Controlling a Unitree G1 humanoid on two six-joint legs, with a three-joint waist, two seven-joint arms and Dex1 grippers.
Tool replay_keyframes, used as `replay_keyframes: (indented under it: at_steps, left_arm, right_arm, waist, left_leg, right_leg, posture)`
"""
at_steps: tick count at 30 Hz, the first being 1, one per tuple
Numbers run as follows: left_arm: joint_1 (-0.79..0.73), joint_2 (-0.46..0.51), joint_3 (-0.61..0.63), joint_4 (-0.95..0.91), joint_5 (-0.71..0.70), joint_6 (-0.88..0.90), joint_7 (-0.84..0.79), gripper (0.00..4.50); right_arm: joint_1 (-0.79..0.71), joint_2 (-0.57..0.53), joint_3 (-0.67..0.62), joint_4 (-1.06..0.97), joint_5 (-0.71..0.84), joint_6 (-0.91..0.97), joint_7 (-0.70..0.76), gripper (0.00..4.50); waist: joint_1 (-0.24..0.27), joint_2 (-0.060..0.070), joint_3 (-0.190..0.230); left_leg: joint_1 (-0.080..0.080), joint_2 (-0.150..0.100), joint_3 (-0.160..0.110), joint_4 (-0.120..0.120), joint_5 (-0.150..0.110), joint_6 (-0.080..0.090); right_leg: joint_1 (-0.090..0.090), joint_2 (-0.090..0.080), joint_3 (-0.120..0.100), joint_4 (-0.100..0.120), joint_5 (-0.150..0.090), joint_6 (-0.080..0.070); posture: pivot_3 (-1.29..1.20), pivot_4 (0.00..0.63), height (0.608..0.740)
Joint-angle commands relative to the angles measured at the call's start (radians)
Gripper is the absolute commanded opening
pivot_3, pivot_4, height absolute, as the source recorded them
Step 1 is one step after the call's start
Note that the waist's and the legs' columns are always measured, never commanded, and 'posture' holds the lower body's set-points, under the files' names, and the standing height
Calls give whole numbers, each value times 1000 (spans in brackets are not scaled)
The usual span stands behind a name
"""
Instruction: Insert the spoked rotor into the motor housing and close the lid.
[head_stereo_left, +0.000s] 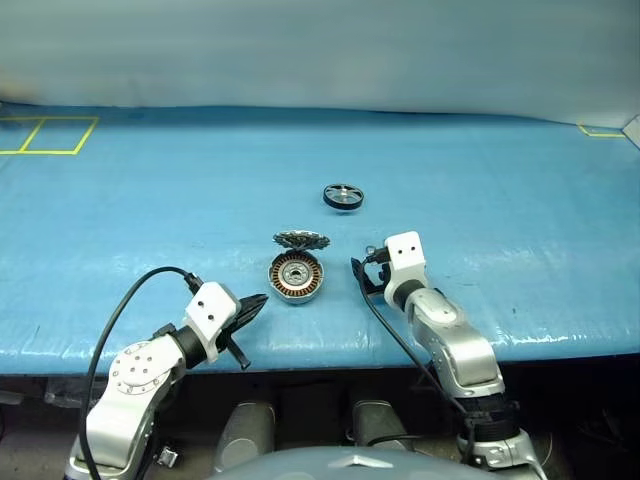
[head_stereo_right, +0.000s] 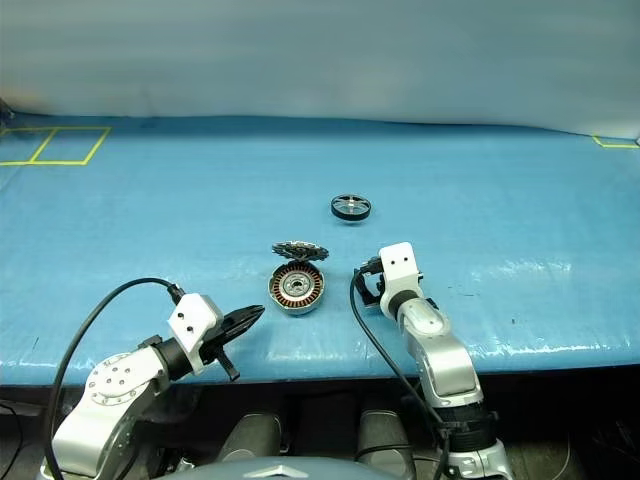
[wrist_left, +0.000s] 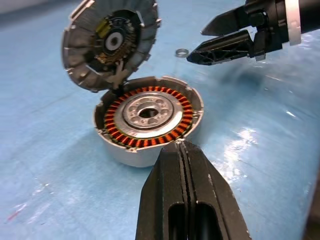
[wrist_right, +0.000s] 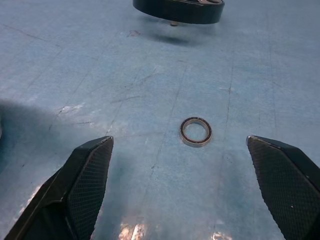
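The motor housing (head_stereo_left: 296, 277) is sitting open on the blue bench (head_stereo_left: 500, 200), a little below the centre of the left eye view, showing its ring of copper windings around a silvery centre. The lid (head_stereo_left: 301, 240) is standing tilted just above it in the frame; in the left wrist view it is leaning up from the housing's far rim with its inner face showing, and the two seem to be touching at that edge. The spoked rotor (head_stereo_left: 343, 196) is standing on its shaft on the bench further up and slightly right of centre, well apart from the housing.

The left claw (head_stereo_left: 252, 306) is hovering at the lower left, near the bench's front edge, pointing toward the housing with its fingers pressed together and holding nothing; in the left wrist view its tips are ending right at the housing's near rim, though contact cannot be told.

The right claw (head_stereo_left: 362, 277) is hanging just right of the housing, its fingers (wrist_right: 87, 185) spread wide apart and empty. Between them on the bench a small metal ring (wrist_right: 195, 131) is lying flat, with the rotor beyond it.

Yellow tape lines (head_stereo_left: 45, 135) are marking the bench's upper left corner.
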Motion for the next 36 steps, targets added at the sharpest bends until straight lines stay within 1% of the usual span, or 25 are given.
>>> replay_keyframes:
  at_steps: [1, 4, 9, 10, 12, 22, 27, 36]
  left_arm:
    - [14, -26, -22, 12, -12, -68, 19, 26]
    - [15, -57, -42, 32, -18, -103, 38, 26]
    - [2, -75, -62, 50, -27, -141, 45, 26]
    - [0, -76, -66, 53, -24, -144, 48, 5]
    - [-5, -73, -74, 60, -16, -148, 53, 0]
    - [-27, -72, -99, 82, -19, -149, 57, 0]
    - [-29, -73, -120, 99, 9, -182, 70, 0]
    - [-15, -68, -123, 156, 10, -252, 72, 0]
  right_arm:
    - [-42, 32, -38, 55, -7, -68, -31, 4500]
    - [-70, 56, -55, 138, -24, -123, -63, 4500]
    - [-72, 77, -46, 189, -39, -159, -75, 4500]
    - [-66, 80, -41, 196, -44, -162, -75, 4320]
    - [-52, 81, -30, 210, -59, -171, -77, 3926]
    - [-22, 101, -16, 232, -75, -187, -75, 691]
    - [2, 81, -4, 179, -79, -155, -50, 674]
    - [145, -89, 61, -182, -84, -80, 95, 674]
  waist:
    - [-2, 0, 0]
    - [-1, 0, 0]
    - [-7, 0, 0]
    - [-7, 1, 0]
    - [-8, 1, 0]
    - [-8, 1, 0]
    - [-8, 1, -1]
    - [-3, 3, 0]
  left_leg:
    - [0, 0, 0, 0, 0, 0]
    - [0, 0, 0, 0, 0, 0]
    - [0, 0, 1, 0, 0, 0]
    - [0, 0, 1, 0, 0, 0]
    - [1, 0, 1, 0, 0, 0]
    - [1, 0, 0, 0, 0, 0]
    - [1, 0, 0, 0, 0, 0]
    - [0, 0, -1, -2, 0, 0]
  right_leg:
    - [0, 0, 0, 0, 0, 0]
    - [0, 0, 0, 0, 0, 0]
    - [0, 1, 0, 0, 0, 0]
    - [0, 1, 0, 0, 0, 0]
    - [1, 1, 0, 0, 0, 0]
    - [2, 1, 0, 0, 0, 0]
    - [2, 0, 0, 0, 0, 0]
    - [0, 0, -1, -2, -1, -1]
  posture:
    - [0, 150, 740]
    - [0, 150, 740]
    - [0, 150, 740]
    - [0, 150, 740]
    - [0, 150, 740]
    - [0, 150, 740]
    - [0, 150, 740]
    - [0, 150, 740]
